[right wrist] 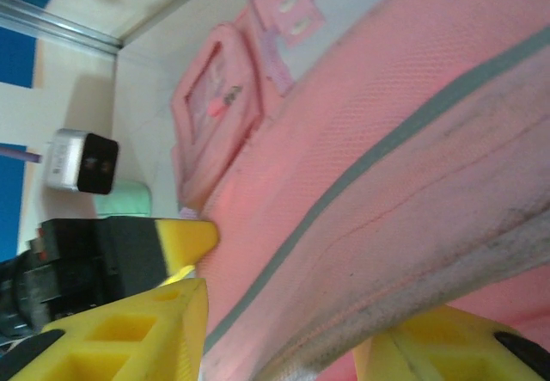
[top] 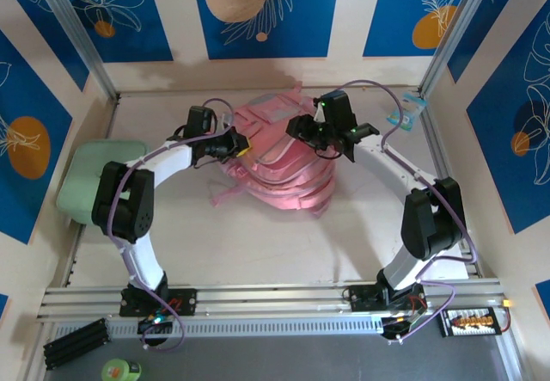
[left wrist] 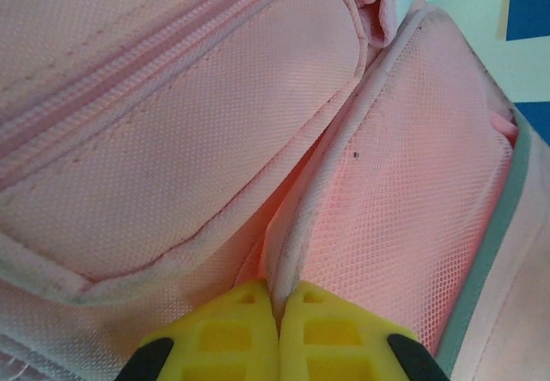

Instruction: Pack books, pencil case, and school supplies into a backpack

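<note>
Top view first: the pink backpack lies in the upper middle of the frame, and both my arms are bent in on it. My left gripper is at the bag's left flank. On that wrist's view the yellow fingertips are pressed together at the bottom edge. The piped rim of the mesh pocket runs straight down to the line where they meet, and I can't tell whether any fabric is caught there. A zipped front pocket lies across the left of that view. My right gripper is over the bag's upper right. On its wrist view the jaws stand apart, one yellow finger at lower left and the other at lower right, with the backpack's thick rim and its grey trim bulging between them. At mid left of that view the left gripper's yellow tip touches the same bag, just above my near finger. A mint-green flat case sits at the left wall, partly hidden behind my left elbow and well apart from the bag. A small pale blue thing lies in the upper right corner, beside the right arm's cable.
</note>
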